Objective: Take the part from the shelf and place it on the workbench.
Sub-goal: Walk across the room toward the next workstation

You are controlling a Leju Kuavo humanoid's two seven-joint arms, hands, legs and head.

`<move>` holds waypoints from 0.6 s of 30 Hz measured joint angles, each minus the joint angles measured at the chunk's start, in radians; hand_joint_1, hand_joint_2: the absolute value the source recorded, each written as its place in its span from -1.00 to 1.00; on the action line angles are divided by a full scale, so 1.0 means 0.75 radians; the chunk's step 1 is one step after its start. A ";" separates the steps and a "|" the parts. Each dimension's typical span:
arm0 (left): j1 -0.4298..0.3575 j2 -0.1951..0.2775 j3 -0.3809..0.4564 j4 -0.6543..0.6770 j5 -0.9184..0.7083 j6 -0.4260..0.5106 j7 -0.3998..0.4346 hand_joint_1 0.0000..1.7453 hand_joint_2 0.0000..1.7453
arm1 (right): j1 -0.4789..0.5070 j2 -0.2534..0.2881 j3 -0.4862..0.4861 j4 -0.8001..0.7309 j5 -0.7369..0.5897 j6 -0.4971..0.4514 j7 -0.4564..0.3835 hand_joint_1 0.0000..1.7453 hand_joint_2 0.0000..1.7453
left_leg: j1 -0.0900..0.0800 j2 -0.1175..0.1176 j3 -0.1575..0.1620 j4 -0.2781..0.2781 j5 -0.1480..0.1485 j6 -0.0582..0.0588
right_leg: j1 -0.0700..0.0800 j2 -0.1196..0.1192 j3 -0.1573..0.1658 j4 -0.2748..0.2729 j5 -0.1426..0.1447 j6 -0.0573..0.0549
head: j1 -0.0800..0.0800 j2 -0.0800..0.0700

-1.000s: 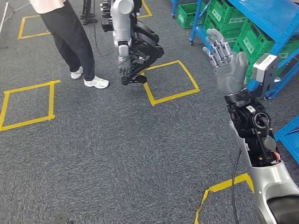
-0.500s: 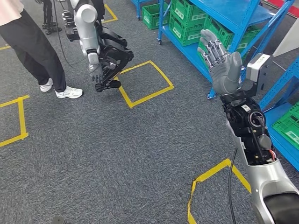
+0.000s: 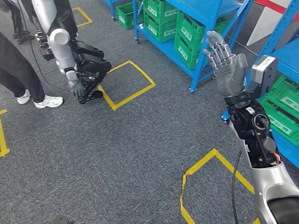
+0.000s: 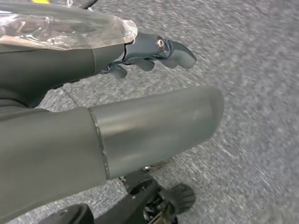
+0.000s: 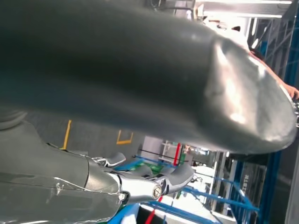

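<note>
You're barely started: your right hand (image 3: 227, 65) is up, spread wide, empty, with the shelf (image 3: 183, 28) just beyond it. Left hand (image 4: 151, 51) hangs empty too.

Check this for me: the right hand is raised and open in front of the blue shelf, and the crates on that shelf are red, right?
Not quite. The head view shows the crates are green, not red. The rest holds: the right hand is raised and open in front of the blue shelf.
</note>
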State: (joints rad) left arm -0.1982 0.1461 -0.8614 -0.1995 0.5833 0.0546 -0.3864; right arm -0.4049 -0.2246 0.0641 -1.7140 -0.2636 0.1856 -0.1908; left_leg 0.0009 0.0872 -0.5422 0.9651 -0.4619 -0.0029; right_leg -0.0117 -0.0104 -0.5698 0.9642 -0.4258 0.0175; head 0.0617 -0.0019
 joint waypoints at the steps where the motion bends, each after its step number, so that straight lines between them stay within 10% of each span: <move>1: -0.001 -0.001 0.000 0.000 0.000 0.000 0.000 -1.00 -1.00 | -0.001 0.000 0.000 -0.002 0.000 0.000 0.000 -1.00 -1.00 | 0.004 -0.029 -0.021 0.050 -0.032 -0.006 | -0.002 0.012 0.000 -0.002 0.003 -0.008 | -0.003 0.000; 4: 0.002 -0.002 0.000 0.000 0.000 0.000 0.000 -1.00 -1.00 | -0.001 0.000 0.002 -0.004 0.000 0.000 0.000 -1.00 -1.00 | 0.007 -0.101 -0.151 0.325 -0.160 -0.011 | 0.000 0.050 -0.003 -0.002 0.007 -0.021 | -0.016 0.000; 6: 0.006 -0.003 0.000 0.000 0.000 0.000 0.002 -1.00 -1.00 | 0.001 0.000 0.002 -0.004 0.000 0.000 0.001 -1.00 -1.00 | 0.006 -0.109 -0.195 0.399 -0.161 -0.004 | 0.005 0.083 -0.003 -0.002 0.009 -0.024 | -0.018 0.000; 10: 0.007 0.001 0.000 0.000 0.000 0.000 0.003 -1.00 -1.00 | 0.002 0.000 0.002 -0.004 0.000 0.000 0.001 -1.00 -1.00 | 0.002 -0.188 -0.051 0.067 0.011 0.027 | 0.008 0.147 -0.003 -0.001 0.011 -0.020 | -0.021 0.000; 14: 0.005 0.003 0.000 0.000 0.000 0.000 0.003 -1.00 -1.00 | 0.004 -0.001 0.001 -0.004 0.001 -0.001 0.003 -1.00 -1.00 | -0.002 -0.180 -0.011 -0.021 0.035 0.036 | 0.000 0.199 -0.016 -0.003 0.018 0.003 | -0.020 0.000; 18: 0.005 0.000 0.000 0.000 0.001 0.000 0.003 -1.00 -1.00 | 0.002 -0.005 0.001 -0.008 0.005 -0.005 0.006 -1.00 -1.00 | 0.002 -0.118 0.002 -0.053 0.049 0.054 | 0.009 0.072 -0.105 0.195 -0.101 0.023 | -0.003 0.000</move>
State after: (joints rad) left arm -0.1943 0.1458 -0.8614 -0.1995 0.5841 0.0546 -0.3841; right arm -0.4037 -0.2284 0.0646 -1.7201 -0.2600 0.1817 -0.1864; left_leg 0.0022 -0.0011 -0.5404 0.9256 -0.4250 0.0375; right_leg -0.0047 0.0433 -0.6485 1.1101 -0.5018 0.0347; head 0.0597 -0.0019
